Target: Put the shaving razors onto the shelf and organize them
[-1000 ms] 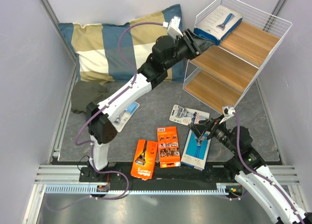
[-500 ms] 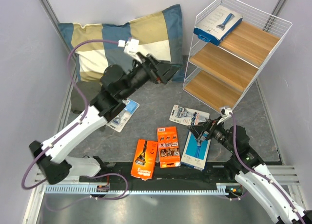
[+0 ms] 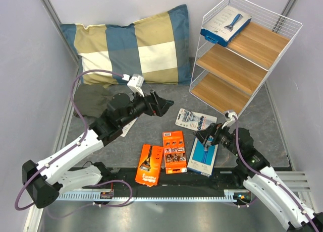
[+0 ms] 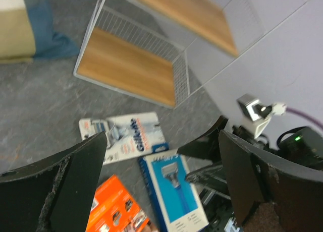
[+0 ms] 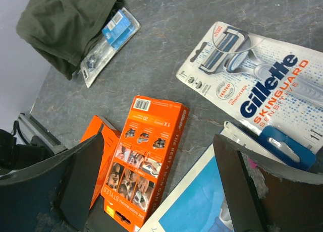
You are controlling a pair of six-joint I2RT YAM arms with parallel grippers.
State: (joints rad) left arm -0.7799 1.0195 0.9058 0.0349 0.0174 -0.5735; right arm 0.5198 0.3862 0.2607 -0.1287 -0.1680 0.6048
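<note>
Left claw (image 3: pixel 162 104), fingers spread wide and holding nothing, drawn back from the white wire-frame shelf with three wooden boards (image 3: pixel 237 70), where it had stood a second earlier, to a position high over the grey bench (image 3: pixel 161 126) near the blue-and-tan checked pillow (image 3: pixel 136 45). The flat blue razor box (image 3: pixel 225 22) it had been beside lay on the top board, unmoved over the interval; judged released, the first placement complete. Right claw (image 3: pixel 207 139), likewise wide and empty, poised just above the second blue razor box (image 3: pixel 202 159) at the near edge, almost where it was before; judged the next pick. Remaining on the bench: the clear Gillette blister pack (image 3: pixel 196 120) just beyond that box, two orange razor cards (image 3: pixel 174 151) side by side to its left, and a second clear blister pack (image 5: pixel 108 38) against the olive cloth (image 5: pixel 60 25). Five of six packs thus remained to be shelved
</note>
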